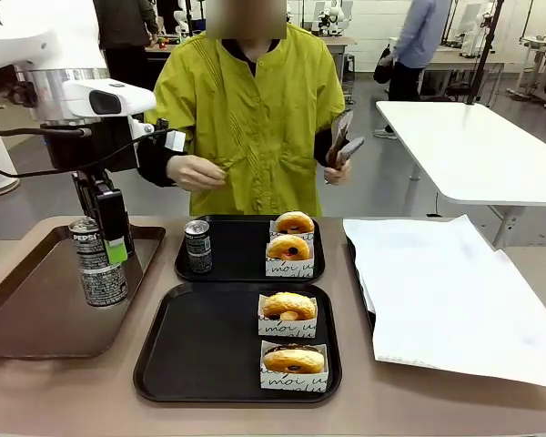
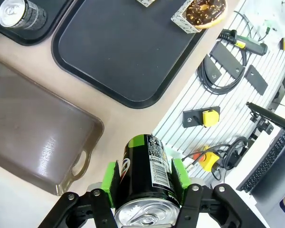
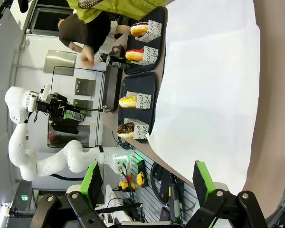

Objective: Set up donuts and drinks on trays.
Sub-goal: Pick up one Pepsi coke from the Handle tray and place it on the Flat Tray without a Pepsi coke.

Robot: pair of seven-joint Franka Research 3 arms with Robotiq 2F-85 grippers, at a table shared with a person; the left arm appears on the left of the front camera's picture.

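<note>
Pepsi can (image 1: 99,264) sits clamped between the green pads (image 2: 109,183) of the left end effector (image 1: 109,238), over the brown tray (image 1: 36,309) at the desk's left side; looks lifted off the tray floor, though contact is hard to judge from the front; the left wrist view shows its silver top toward the camera and both pads on the can's sides. Second can (image 1: 197,246) stands upright at the left end of the far black tray (image 1: 241,264), with two boxed donuts (image 1: 291,244) at that tray's right end. Near black tray (image 1: 200,350) carries two more boxed donuts (image 1: 289,341) along its right side; its left half is bare. White paper sheet (image 1: 437,291) covers the desk's right side. Right end effector (image 3: 147,183) hangs above the sheet's edge, fingers spread wide, nothing between them. Person in a yellow-green top stands behind the far tray, one hand (image 1: 193,173) out front, other hand (image 1: 338,164) holding a dark object.
</note>
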